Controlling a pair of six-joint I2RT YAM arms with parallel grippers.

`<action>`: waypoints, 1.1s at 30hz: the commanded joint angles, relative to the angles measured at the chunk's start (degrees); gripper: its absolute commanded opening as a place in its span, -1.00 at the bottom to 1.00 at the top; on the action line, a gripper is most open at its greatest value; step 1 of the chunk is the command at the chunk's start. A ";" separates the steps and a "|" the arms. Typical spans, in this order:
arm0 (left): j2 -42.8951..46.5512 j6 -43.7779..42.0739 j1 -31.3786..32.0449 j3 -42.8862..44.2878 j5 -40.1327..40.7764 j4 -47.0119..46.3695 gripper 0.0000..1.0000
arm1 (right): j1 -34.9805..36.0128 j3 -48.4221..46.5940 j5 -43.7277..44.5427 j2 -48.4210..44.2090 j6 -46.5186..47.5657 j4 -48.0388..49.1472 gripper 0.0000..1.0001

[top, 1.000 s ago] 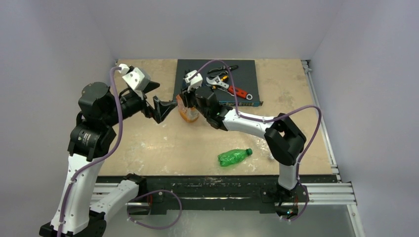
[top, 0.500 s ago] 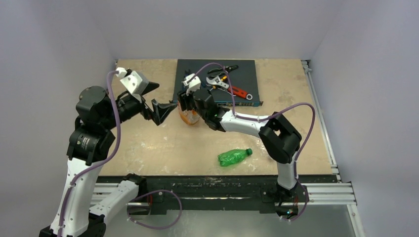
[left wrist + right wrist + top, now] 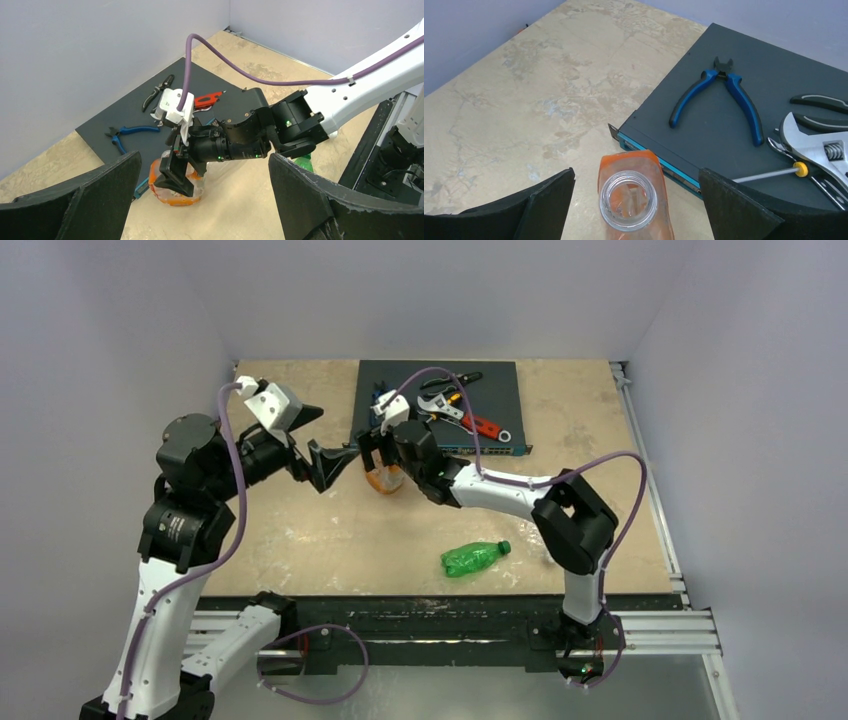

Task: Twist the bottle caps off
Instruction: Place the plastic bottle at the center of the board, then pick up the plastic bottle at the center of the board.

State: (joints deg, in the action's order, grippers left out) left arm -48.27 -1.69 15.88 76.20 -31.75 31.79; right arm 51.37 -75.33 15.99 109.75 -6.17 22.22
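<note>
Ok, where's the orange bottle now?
Top view: the orange bottle stands centre-left on the table, at the black box's near left corner, just below the open right gripper. In the right wrist view it sits bottom centre, uncapped.

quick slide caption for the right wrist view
Open right gripper over the uncapped orange-label bottle, with blue pliers and a wrench on the dark box behind.

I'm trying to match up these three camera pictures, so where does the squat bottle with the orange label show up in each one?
Top external: the orange-label bottle stands mid-table, at the near-left corner of the dark slab.
Left wrist: the bottle is low, left of centre.
Right wrist: the bottle is bottom centre, seen from above, mouth open.
Shared landmark: the dark slab holding the tools, right beside it.
</note>
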 commanded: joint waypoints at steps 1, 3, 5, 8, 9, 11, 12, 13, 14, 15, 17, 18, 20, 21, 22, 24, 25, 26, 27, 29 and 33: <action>-0.13 0.46 -0.06 0.09 -0.09 -2.66 1.00 | 0.30 -4.00 2.16 -7.14 0.87 -3.53 0.97; -0.45 0.33 -0.06 -0.07 0.05 -2.79 1.00 | 0.22 -4.08 2.52 -10.69 -0.84 -6.13 0.98; -0.96 -0.12 -0.06 -0.27 0.30 -2.66 1.00 | 0.17 -4.29 5.88 -13.58 -3.47 -9.97 0.98; -1.77 -1.30 -0.06 0.09 -0.37 -2.36 1.00 | -0.14 -5.70 13.83 -16.85 -10.22 -19.83 0.98; -2.02 -1.42 -0.06 0.37 -0.46 -2.08 1.00 | -0.51 -6.73 15.90 -17.41 -13.35 -25.16 0.98; -2.53 -2.23 -0.06 1.13 -0.82 -1.30 1.00 | -1.77 -8.46 17.66 -17.52 -21.35 -35.32 0.98; -2.73 -2.72 -0.06 1.34 -1.05 -0.91 1.00 | -2.67 -8.47 17.30 -17.55 -25.58 -39.20 0.98; -2.88 -2.98 -0.06 1.39 -1.28 -0.63 1.00 | -3.74 -8.13 16.24 -17.42 -29.49 -42.42 0.98; -3.00 -3.27 -0.06 1.45 -1.62 -0.34 1.00 | -5.25 -7.71 14.81 -17.22 -33.62 -45.76 0.98; -3.13 -3.62 -0.06 1.41 -2.31 -0.02 1.00 | -7.01 -7.36 12.74 -16.85 -37.97 -48.51 0.98; -3.10 -4.39 -0.06 1.41 -3.99 0.82 1.00 | -10.88 -6.74 6.59 -15.65 -44.42 -52.67 0.98; -3.02 -4.78 -0.06 1.40 -4.74 1.12 1.00 | -11.90 -6.38 4.55 -14.84 -46.57 -53.98 0.98; -2.82 -5.07 -0.06 1.40 -5.33 1.38 1.00 | -12.51 -5.88 2.55 -13.82 -48.78 -54.54 0.98; -2.74 -5.26 -0.04 1.40 -5.55 1.55 1.00 | -12.49 -5.57 2.09 -13.63 -49.98 -54.56 0.98; -2.63 -5.56 -0.06 1.49 -5.71 1.81 1.00 | -12.51 -5.10 1.94 -13.52 -51.38 -54.30 0.98; -2.54 -6.25 -0.06 1.66 -5.94 2.47 1.00 | -12.56 -4.86 1.67 -13.24 -54.76 -54.72 0.98; -2.49 -6.50 -0.06 1.73 -6.04 2.73 1.00 | -12.55 -5.06 1.47 -12.91 -56.27 -55.15 0.98; -2.46 -6.66 -0.06 1.75 -6.11 2.89 1.00 | -12.61 -5.51 1.38 -12.41 -57.18 -56.20 0.98; -2.44 -6.67 -0.06 1.71 -6.32 3.02 1.00 | -12.64 -6.18 1.41 -11.86 -59.47 -57.55 0.98; -2.39 -6.66 -0.06 1.67 -6.77 3.18 1.00 | -12.76 -7.85 1.80 -10.36 -63.23 -61.48 0.98; -2.19 -5.76 -0.06 1.26 -8.15 2.62 1.00 | -13.02 -5.19 0.70 -10.83 -68.05 -61.04 0.98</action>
State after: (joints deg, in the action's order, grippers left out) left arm -51.22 -6.98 15.88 76.16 -37.30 35.44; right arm 38.70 -80.90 17.80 99.61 -65.30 -36.75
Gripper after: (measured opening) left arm 0.996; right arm 0.987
